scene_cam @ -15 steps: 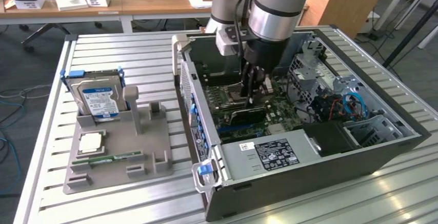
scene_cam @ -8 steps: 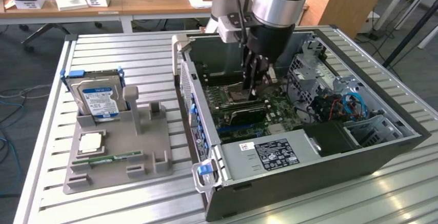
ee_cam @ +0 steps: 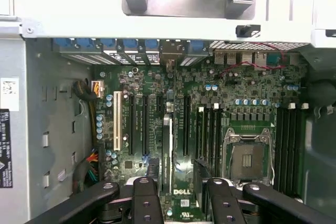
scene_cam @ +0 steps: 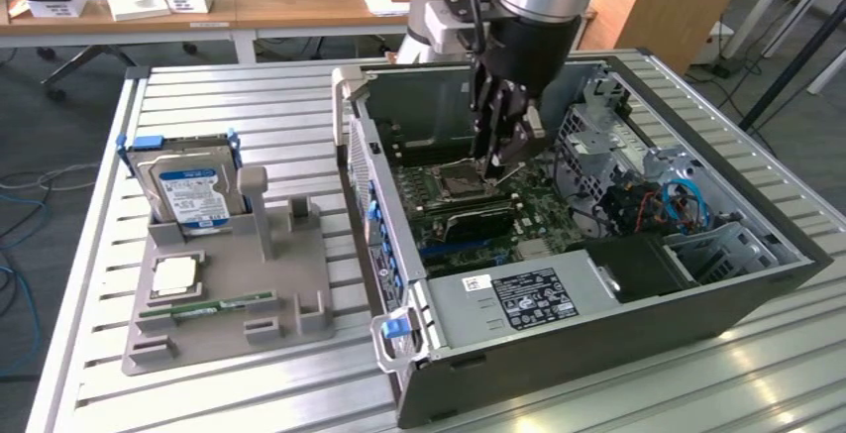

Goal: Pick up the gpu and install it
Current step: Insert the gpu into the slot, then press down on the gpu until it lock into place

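My jaws [ee_cam: 178, 195] spread wide above the motherboard [ee_cam: 210, 108], gripping nothing. The gpu [ee_cam: 167, 145] stands on edge in an expansion slot just between them, Dell label visible. Beyond: empty CPU socket [ee_cam: 248, 158], open computer case [scene_cam: 740, 289], hard drive [scene_cam: 188, 190] on grey tabletop fixture [scene_cam: 297, 274].
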